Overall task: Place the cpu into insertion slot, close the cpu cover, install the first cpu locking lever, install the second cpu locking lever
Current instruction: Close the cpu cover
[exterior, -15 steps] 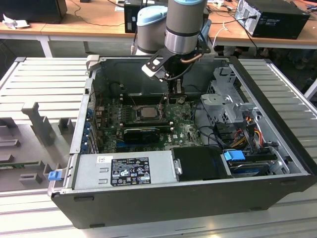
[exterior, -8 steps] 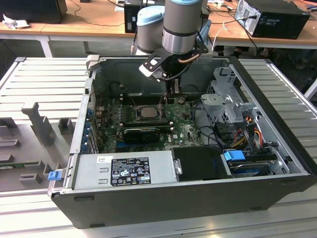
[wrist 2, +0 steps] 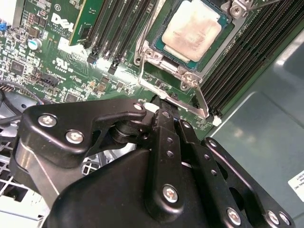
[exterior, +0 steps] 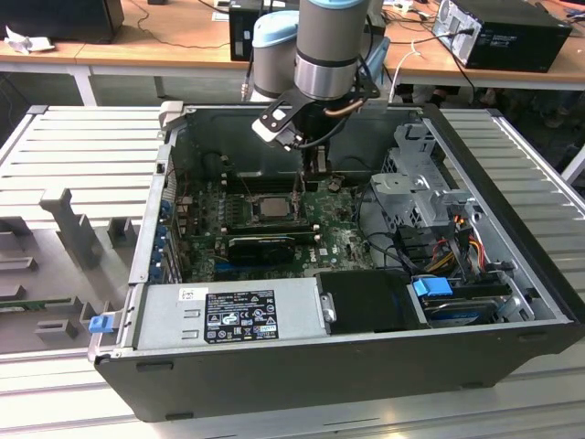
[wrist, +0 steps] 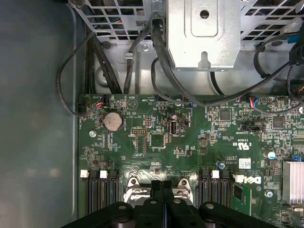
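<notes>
My end effector (wrist 2: pixel 162 113) was clenched on nothing, tips just short of the cpu (wrist 2: pixel 190 31) seated in the insertion slot (wrist 2: pixel 151 57); closed, I judged, for pressing rather than grasping.

One cpu (wrist 2: pixel 192 29) corner beyond picture edge

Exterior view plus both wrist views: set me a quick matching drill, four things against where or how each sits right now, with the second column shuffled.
Things:
1. cpu
2. gripper
3. coin cell
4. blue clip

Places or states:
A. on the outer corner of the case, at the exterior view's left
B. metal top up, between the long black memory slots
C. round and silver, lying flat on the green board
D. shut, down inside the case, close above the board

Pairs: 1-B, 2-D, 3-C, 4-A.
</notes>
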